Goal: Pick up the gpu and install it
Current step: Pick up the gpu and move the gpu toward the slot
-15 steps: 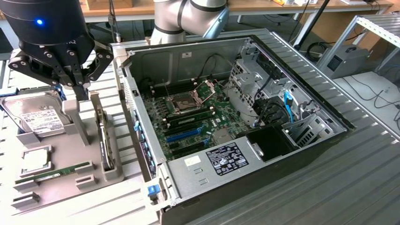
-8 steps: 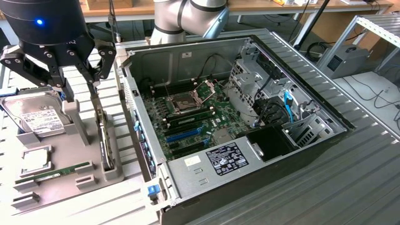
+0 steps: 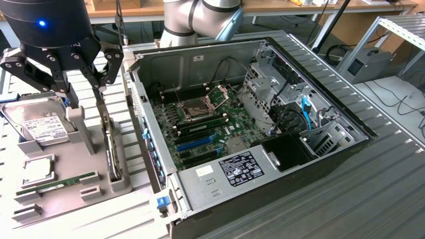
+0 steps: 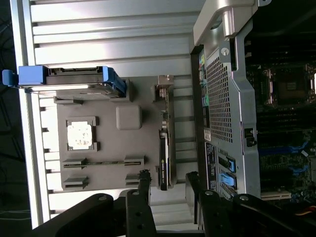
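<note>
**My gripper** [image 4: 168, 181]: jaws spread, one finger [image 4: 144, 183] on each side of the gpu [image 4: 166, 158]. Open room shows between the card and each pad (no contact).

**The gpu:** it stands on its long edge in a slot of the grey holder tray [image 4: 129, 118]. The slot is on the tray's side just beside the computer case [image 4: 224, 98], so there is little room toward that wall.

**Wrist view, farther across the tray:** a bare CPU [image 4: 79, 134] sits in its pocket, and beyond it is a hard drive [image 4: 74, 81] in a blue carrier.

**Exterior view:**
- I hang pointing straight down, over the card's upper end.
- A RAM stick [image 3: 56, 183] lies in the tray.
- The case is open on top, with the motherboard [image 3: 199, 119] exposed inside.
- Bare ribbed table [image 3: 378, 179] runs along the exterior view's right.
- My arm [image 3: 199, 15] rises behind the case.
</note>
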Motion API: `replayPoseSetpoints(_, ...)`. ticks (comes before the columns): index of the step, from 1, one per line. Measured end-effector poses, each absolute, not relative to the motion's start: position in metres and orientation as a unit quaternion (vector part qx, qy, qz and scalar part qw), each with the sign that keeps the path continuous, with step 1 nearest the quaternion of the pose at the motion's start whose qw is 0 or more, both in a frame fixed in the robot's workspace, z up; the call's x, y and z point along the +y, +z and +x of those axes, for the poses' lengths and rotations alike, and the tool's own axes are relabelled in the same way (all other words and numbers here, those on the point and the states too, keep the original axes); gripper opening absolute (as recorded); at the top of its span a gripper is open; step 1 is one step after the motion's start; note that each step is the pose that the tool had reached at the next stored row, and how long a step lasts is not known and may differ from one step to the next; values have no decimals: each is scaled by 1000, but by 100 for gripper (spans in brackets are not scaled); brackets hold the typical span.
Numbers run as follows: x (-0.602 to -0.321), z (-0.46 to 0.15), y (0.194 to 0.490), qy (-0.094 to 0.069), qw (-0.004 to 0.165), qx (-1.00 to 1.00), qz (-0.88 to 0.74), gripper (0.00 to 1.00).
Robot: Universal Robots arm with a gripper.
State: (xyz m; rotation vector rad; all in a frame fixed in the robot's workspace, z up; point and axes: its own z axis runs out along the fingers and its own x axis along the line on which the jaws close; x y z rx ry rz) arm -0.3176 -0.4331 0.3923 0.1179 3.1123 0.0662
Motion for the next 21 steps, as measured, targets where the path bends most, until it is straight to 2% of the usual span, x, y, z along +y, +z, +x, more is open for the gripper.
replayPoseSetpoints(21,-433,-318,378,21,13,999,38,42)
